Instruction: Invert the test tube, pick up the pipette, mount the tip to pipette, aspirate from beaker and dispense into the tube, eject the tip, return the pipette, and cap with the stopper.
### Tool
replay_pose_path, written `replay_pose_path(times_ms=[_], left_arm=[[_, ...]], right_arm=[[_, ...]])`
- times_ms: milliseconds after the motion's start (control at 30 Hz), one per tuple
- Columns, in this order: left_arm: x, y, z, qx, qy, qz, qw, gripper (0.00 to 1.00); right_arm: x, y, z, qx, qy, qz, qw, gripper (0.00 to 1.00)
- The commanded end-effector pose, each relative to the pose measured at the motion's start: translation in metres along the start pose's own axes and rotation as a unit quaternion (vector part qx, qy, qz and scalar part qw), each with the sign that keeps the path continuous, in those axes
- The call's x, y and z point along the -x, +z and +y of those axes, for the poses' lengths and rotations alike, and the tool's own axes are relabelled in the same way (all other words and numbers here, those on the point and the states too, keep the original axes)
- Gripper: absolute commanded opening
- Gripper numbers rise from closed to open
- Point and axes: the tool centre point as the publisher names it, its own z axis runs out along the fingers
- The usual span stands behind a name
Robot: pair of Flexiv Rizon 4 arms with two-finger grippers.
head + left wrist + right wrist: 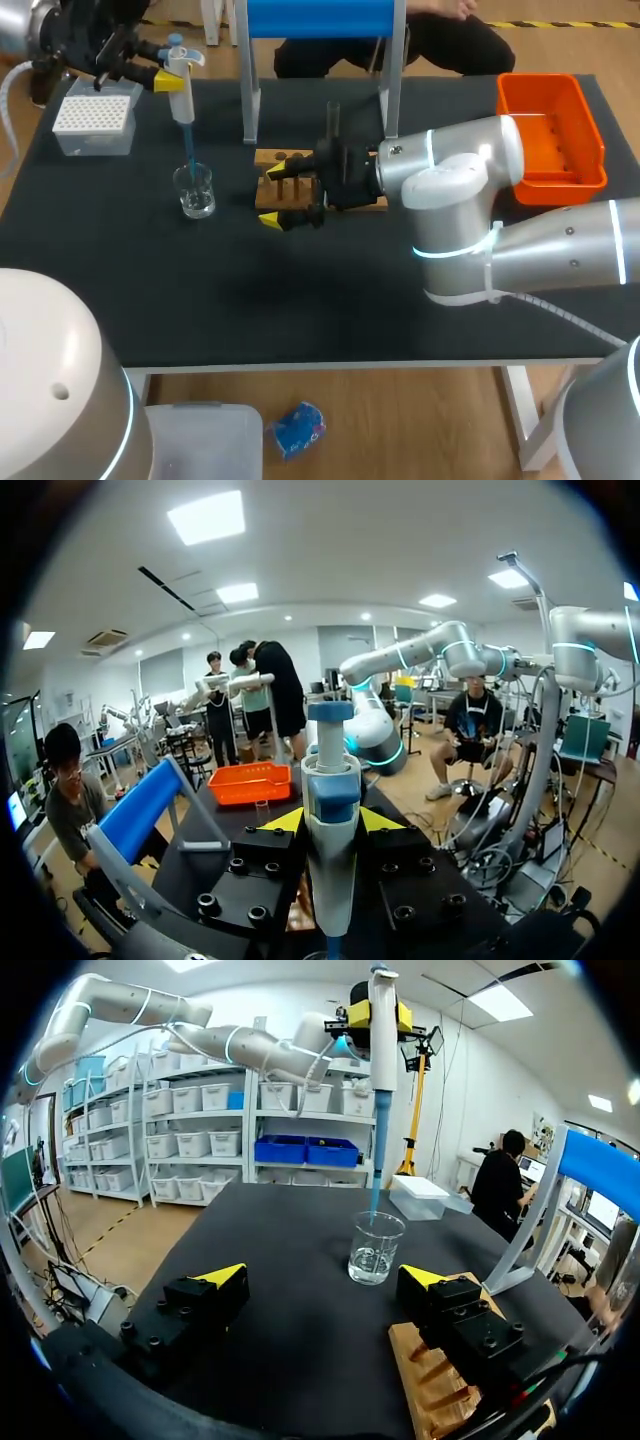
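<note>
Bright even light from ceiling panels (205,517); soft shadow under right arm (470,180); glints on beaker (194,192).

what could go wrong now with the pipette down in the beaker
The tip stands inside the beaker; a sideways drift of the left gripper holding the pipette may knock the beaker over. The right gripper sits open right at the wooden rack, so it could nudge it.

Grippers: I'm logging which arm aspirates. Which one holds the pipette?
The left gripper: its fingers clamp the pipette upright, tip in the beaker. The right gripper sits open and empty at the wooden rack.
</note>
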Motion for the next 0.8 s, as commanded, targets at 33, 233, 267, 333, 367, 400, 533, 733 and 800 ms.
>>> replay_pose_path(times_ms=[33, 233, 267, 333, 367, 400, 533, 733, 800], left_arm=[[0.005, -0.003, 0.006, -0.005, 0.001, 0.003, 1.0, 0.0], [0.009, -0.005, 0.015, -0.009, -0.004, -0.001, 1.0, 0.0], [0.01, -0.005, 0.016, -0.01, -0.005, -0.001, 1.0, 0.0], [0.01, -0.004, 0.018, -0.011, -0.006, -0.001, 1.0, 0.0], [0.011, -0.004, 0.02, -0.012, -0.008, -0.001, 1.0, 0.0], [0.011, -0.004, 0.021, -0.014, -0.008, -0.002, 1.0, 0.0], [0.013, -0.003, 0.025, -0.016, -0.009, -0.002, 1.0, 0.0], [0.015, -0.004, 0.031, -0.02, -0.013, -0.003, 1.0, 0.0], [0.015, -0.003, 0.033, -0.021, -0.015, -0.003, 1.0, 0.0]], right_arm=[[0.0, 0.0, 0.0, -0.001, 0.0, 0.0, 1.0, 1.0], [0.0, 0.0, 0.0, -0.001, 0.0, 0.0, 1.0, 1.0], [0.0, 0.0, 0.0, -0.001, 0.0, 0.0, 1.0, 1.0], [0.0, 0.0, 0.0, -0.001, 0.0, 0.0, 1.0, 1.0], [0.0, 0.0, 0.0, -0.001, 0.0, 0.0, 1.0, 1.0], [0.0, 0.0, 0.0, -0.001, 0.0, 0.0, 1.0, 1.0], [0.0, 0.0, 0.0, -0.001, 0.0, 0.0, 1.0, 1.0], [0.0, 0.0, 0.0, -0.001, 0.0, 0.0, 1.0, 1.0], [0.0, 0.0, 0.0, -0.001, 0.0, 0.0, 1.0, 1.0]])
